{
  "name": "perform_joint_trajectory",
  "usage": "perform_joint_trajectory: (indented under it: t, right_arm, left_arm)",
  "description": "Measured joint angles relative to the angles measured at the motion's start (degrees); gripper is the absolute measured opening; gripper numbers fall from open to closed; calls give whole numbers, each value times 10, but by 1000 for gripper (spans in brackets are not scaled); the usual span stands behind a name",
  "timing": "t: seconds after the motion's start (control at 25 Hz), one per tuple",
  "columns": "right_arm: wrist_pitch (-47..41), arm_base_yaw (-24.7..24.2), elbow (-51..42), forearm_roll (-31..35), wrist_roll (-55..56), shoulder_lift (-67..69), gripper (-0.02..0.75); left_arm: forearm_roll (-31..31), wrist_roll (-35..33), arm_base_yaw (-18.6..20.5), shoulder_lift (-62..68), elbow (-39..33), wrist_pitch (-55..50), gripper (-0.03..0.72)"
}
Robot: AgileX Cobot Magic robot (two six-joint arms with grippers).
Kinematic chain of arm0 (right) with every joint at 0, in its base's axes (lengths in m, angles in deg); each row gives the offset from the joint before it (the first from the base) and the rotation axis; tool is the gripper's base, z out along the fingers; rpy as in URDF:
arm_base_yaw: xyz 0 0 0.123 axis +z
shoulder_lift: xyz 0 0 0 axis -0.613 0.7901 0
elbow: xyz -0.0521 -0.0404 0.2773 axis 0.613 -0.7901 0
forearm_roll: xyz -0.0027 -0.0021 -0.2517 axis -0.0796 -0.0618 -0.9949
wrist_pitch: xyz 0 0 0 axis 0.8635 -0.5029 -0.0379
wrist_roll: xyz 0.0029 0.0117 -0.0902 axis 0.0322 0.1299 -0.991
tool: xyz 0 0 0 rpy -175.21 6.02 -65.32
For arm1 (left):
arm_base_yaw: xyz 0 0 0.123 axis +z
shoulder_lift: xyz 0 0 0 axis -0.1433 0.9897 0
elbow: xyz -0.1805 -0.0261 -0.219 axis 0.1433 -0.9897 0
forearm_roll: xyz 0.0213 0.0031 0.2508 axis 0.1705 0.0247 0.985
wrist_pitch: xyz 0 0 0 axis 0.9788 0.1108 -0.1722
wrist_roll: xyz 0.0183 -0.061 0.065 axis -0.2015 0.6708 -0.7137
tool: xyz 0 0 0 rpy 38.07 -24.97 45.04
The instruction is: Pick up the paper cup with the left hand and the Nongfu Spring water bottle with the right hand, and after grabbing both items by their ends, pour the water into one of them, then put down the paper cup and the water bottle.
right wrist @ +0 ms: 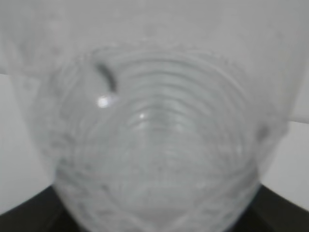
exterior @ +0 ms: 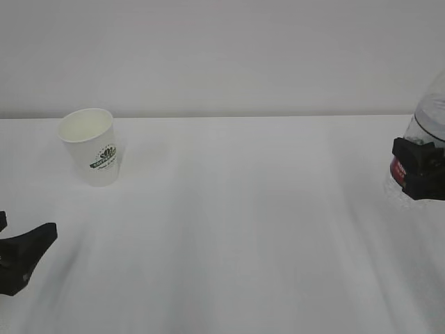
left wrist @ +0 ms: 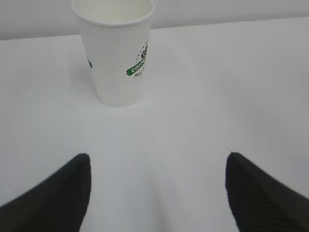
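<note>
The paper cup (exterior: 94,149) stands upright at the back left of the table, white with a green logo, and its inside looks pale. In the left wrist view the paper cup (left wrist: 118,58) is ahead of my left gripper (left wrist: 157,164), well apart from it. That gripper (exterior: 26,224) hangs low at the front left, open, with nothing between its fingers. At the right edge my right gripper (exterior: 417,170) is shut on the Nongfu Spring water bottle (exterior: 431,118) at its red label. The clear ribbed bottle (right wrist: 154,145) fills the right wrist view between the dark jaws of the right gripper (right wrist: 154,212). I cannot make out the water.
A white table (exterior: 243,229) runs to a plain pale wall at the back. Nothing else stands on the part in view. The bottle's top is cut off by the right edge of the exterior view.
</note>
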Motion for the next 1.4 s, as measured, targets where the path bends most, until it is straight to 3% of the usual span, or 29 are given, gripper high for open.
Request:
perform_joint_trajectory:
  t: [1.4]
  right_arm:
    - [0,0,0,-16,19,0,479]
  left_arm:
    - [-3,6,0,109,91,0,655]
